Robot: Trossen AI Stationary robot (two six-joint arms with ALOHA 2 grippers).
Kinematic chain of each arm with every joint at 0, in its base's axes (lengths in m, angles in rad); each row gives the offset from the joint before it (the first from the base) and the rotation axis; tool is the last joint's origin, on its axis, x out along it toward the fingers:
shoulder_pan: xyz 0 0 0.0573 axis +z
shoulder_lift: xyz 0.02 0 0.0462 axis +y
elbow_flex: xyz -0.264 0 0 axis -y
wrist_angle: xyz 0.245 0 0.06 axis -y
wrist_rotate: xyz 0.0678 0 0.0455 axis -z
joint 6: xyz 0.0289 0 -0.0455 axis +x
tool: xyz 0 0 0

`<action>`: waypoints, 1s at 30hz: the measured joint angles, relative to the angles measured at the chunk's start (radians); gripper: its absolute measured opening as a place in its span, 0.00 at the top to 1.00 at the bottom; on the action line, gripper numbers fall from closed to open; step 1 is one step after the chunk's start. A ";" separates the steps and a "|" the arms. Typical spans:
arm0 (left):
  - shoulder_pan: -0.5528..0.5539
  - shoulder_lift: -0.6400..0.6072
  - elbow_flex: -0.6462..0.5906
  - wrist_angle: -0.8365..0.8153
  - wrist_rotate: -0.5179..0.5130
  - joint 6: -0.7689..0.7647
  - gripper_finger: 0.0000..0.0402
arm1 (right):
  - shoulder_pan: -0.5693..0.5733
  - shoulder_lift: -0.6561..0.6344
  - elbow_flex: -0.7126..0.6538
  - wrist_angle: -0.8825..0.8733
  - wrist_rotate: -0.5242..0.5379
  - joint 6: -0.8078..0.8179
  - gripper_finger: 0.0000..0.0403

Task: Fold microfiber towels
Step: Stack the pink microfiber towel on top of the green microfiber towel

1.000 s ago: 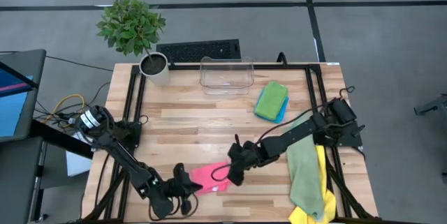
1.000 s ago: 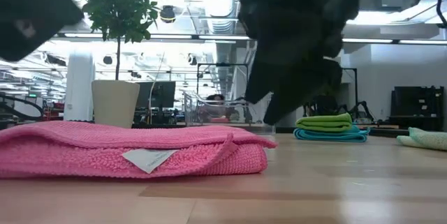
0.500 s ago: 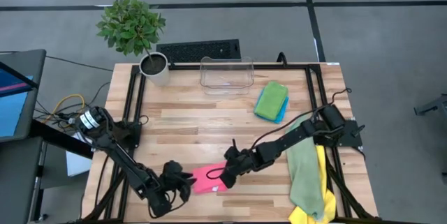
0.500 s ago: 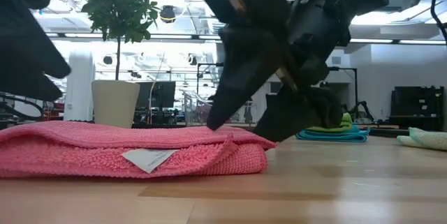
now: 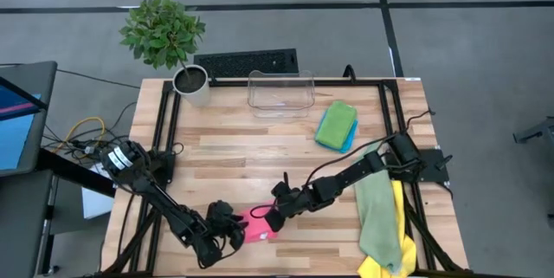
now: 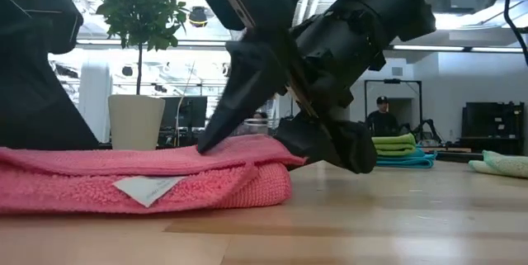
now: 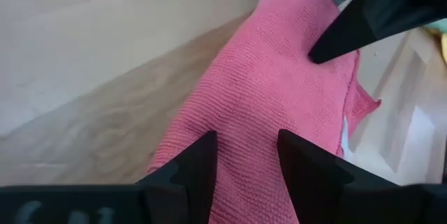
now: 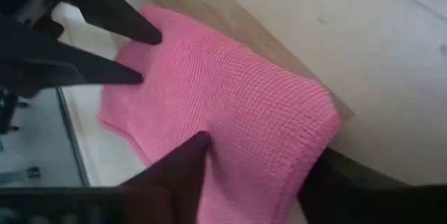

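A folded pink microfiber towel [image 5: 260, 224] lies flat near the table's front edge, a white tag [image 6: 144, 188] on its near side. My right gripper [image 5: 273, 213] comes slanting down at the towel's right end, open, its fingers either side of that end [image 8: 279, 147]. Over the towel's left part stands my left gripper [image 5: 230, 227], open, its two fingers [image 7: 202, 165] spread above the pink top. A green towel on a blue one [image 5: 336, 125] lies at the back right. A pale sage towel [image 5: 376, 213] and a yellow one [image 5: 400, 226] lie along the right edge. My left gripper reaches down to the towel's top near its left end [image 6: 58, 151]; I cannot tell whether its fingers touch the cloth. My right gripper comes slanting down from the table's right. One fingertip [image 6: 206, 141] rests on the towel's top layer. The other finger [image 6: 326, 145] stands against the folded right end [image 6: 285, 174]. The towel stays flat on the table.
A clear plastic bin [image 5: 280, 93] stands at the far edge's middle, with a potted plant [image 5: 190, 83] at the far left. Behind the table lies a keyboard [image 5: 247, 61]. Bare wood spreads across the table's middle. In the low view a person [image 6: 381, 116] stands in the room beyond.
Both grippers have come down onto the pink towel, the left from above its left end, the right sliding toward the table's left over its right end. The towel's right end and its tag have shifted leftward, so the towel lies shorter than before.
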 joint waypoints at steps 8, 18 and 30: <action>0.013 -0.001 0.000 0.000 -0.044 0.024 0.64 | -0.003 0.003 -0.007 0.024 -0.041 -0.139 0.95; 0.047 -0.104 0.000 -0.026 -0.053 0.214 0.64 | -0.055 -0.277 -0.011 -0.549 -0.057 -0.444 0.95; 0.075 -0.151 0.001 -0.034 -0.126 0.360 0.64 | -0.235 -0.548 -0.009 -1.131 0.091 -0.930 0.95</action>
